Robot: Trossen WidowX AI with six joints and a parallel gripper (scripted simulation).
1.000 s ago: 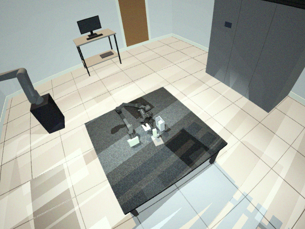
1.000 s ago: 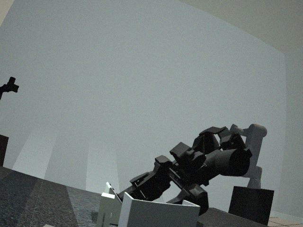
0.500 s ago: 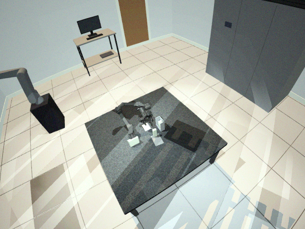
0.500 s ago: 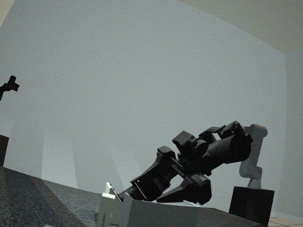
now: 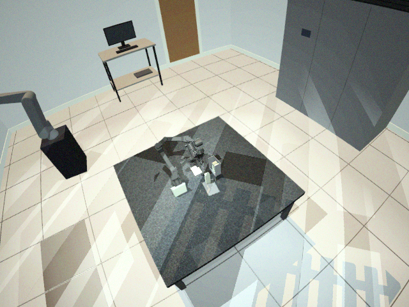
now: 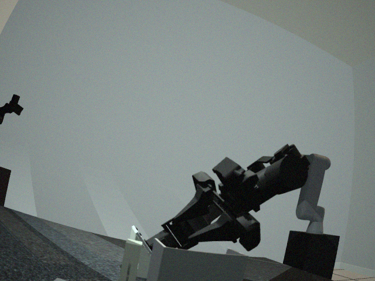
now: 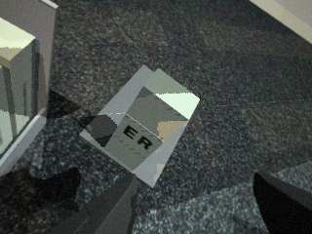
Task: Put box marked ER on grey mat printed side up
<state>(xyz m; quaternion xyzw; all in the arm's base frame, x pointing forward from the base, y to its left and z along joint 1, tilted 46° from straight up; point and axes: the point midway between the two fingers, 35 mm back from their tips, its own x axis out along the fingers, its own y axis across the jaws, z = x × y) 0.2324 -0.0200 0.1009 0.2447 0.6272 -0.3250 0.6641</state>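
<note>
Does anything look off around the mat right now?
Yes: the ER box appears to stand upright on the grey mat, its lettering facing sideways. That looks wrong because the printed side should face up.
</note>
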